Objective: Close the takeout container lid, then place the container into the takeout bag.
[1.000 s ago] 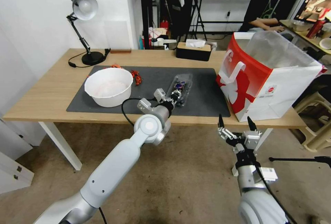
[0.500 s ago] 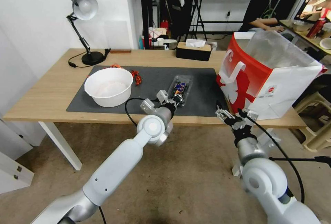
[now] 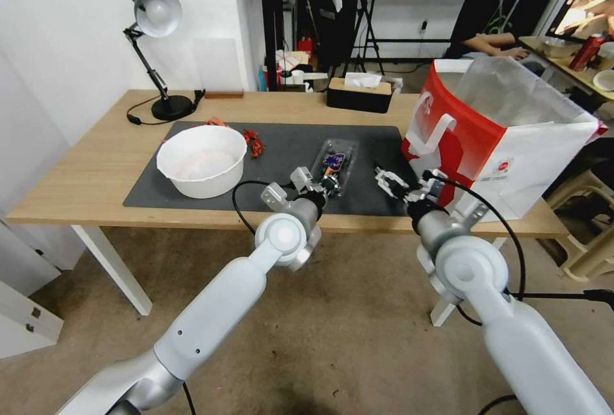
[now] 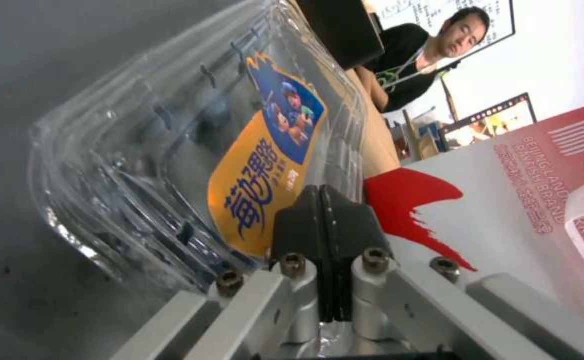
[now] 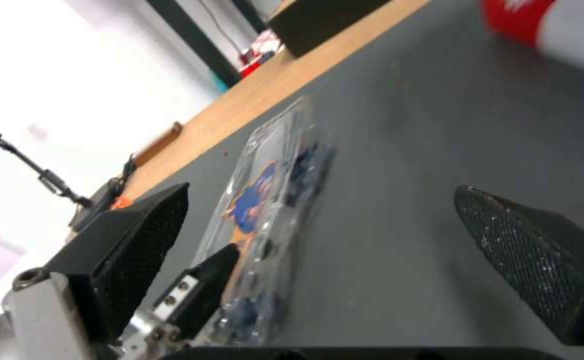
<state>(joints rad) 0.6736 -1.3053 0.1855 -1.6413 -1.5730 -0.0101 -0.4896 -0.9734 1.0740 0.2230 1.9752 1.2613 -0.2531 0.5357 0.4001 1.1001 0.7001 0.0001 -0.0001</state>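
My left gripper (image 3: 327, 183): arm extended forward, fingers (image 4: 325, 220) pressed flat together. My right gripper (image 3: 405, 183): arm raised forward, wrist angled inward toward the left one, fingers (image 5: 525, 250) spread wide

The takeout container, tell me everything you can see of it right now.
The takeout container is a small clear plastic clamshell with ribbed walls, lying flat on the dark grey mat between the white bowl and the takeout bag. Its lid is down, bearing a blue-and-orange sticker; dark berries show inside. The left gripper is shut at its near edge; the open right gripper hovers beside it.
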